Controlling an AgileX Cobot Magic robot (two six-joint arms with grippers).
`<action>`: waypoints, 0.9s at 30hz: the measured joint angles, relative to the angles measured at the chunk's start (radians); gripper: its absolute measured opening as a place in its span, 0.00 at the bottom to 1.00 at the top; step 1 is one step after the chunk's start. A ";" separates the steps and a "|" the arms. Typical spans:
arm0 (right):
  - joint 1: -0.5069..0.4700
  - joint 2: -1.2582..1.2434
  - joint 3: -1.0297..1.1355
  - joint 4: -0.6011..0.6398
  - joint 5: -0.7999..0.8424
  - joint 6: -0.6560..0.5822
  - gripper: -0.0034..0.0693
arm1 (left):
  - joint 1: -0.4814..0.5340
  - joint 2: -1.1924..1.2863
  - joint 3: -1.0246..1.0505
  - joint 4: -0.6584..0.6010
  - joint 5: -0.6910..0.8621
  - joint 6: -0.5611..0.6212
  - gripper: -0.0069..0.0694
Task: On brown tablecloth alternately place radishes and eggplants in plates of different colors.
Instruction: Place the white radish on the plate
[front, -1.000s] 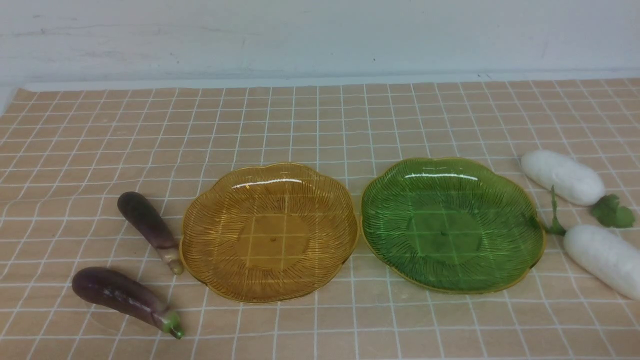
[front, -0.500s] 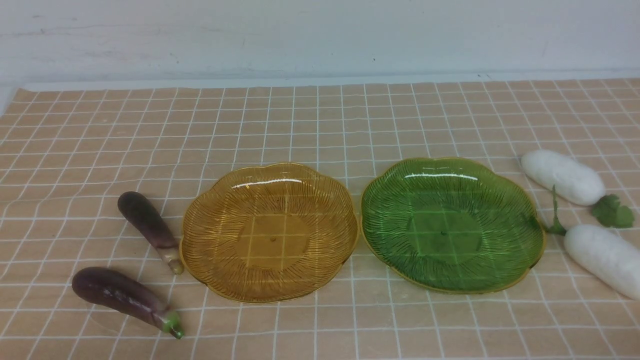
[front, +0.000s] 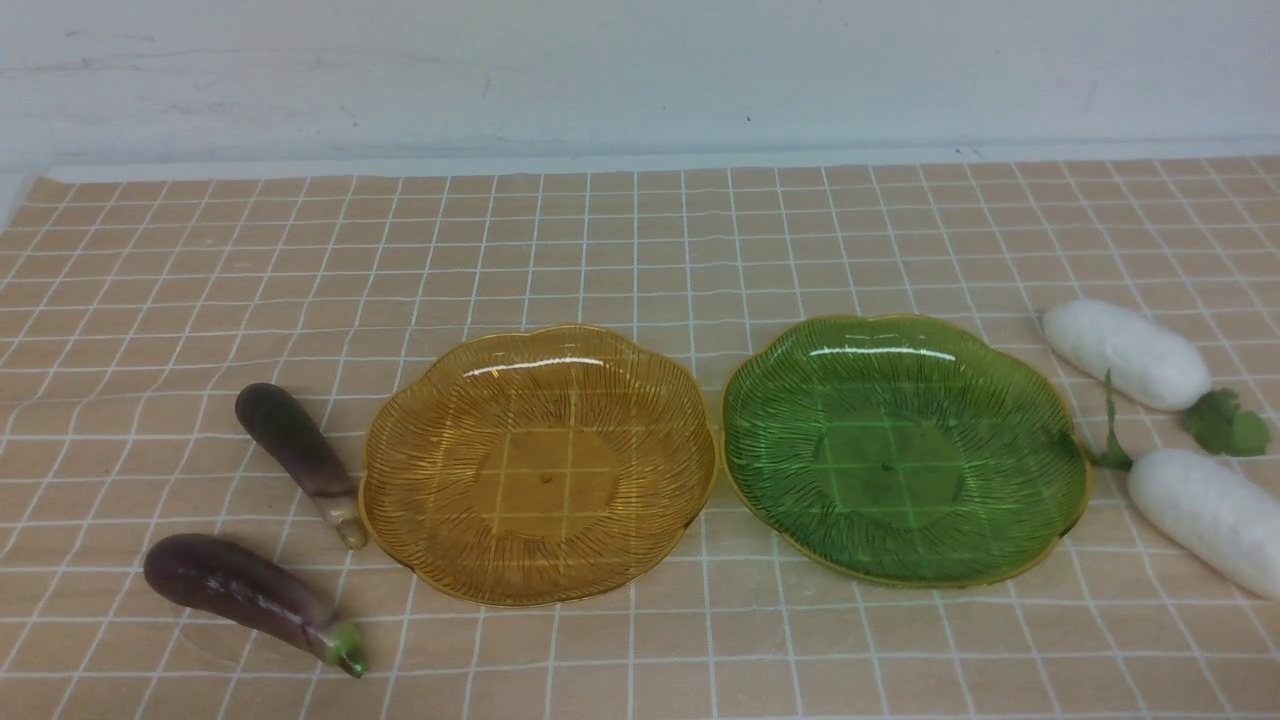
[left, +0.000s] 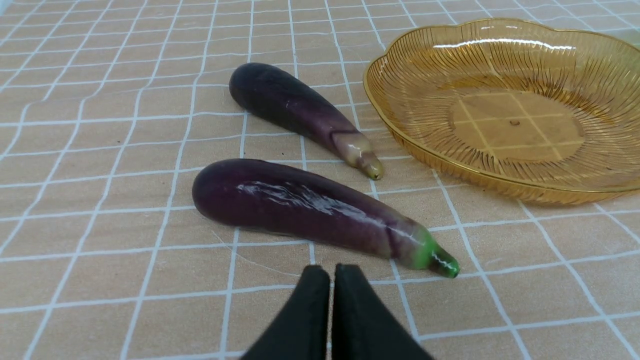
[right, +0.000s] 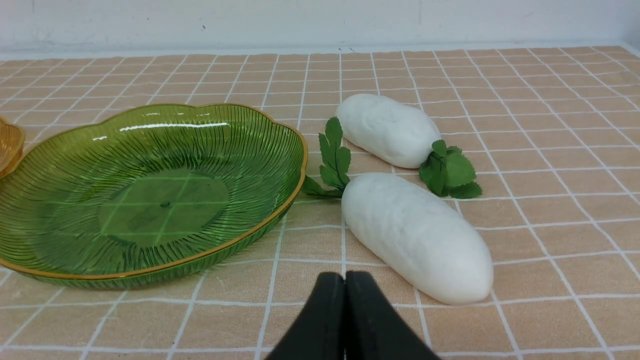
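Pincers closed, nothing held: left gripper (left: 332, 272), right gripper (right: 344, 278). To start, open right wide, straddle plump white toy radish (front: 1205, 515) at near right, across mid-body, off leaves; lift clear of green scalloped glass-like plate (front: 888, 470) before lowering in.

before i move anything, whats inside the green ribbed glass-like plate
Nothing lies in the green ribbed translucent plate; its bowl is fully visible. The white-gridded tan tablecloth shows through; nothing inside is covered.
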 joint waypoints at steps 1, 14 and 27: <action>0.000 0.000 0.000 0.000 0.000 0.000 0.04 | 0.000 0.000 0.000 0.001 0.000 0.000 0.09; 0.000 0.000 0.000 0.316 -0.035 0.190 0.04 | 0.000 0.000 0.000 -0.537 -0.001 -0.288 0.09; 0.000 0.000 -0.038 0.631 -0.065 0.167 0.04 | -0.002 0.002 -0.092 -0.847 -0.111 -0.244 0.09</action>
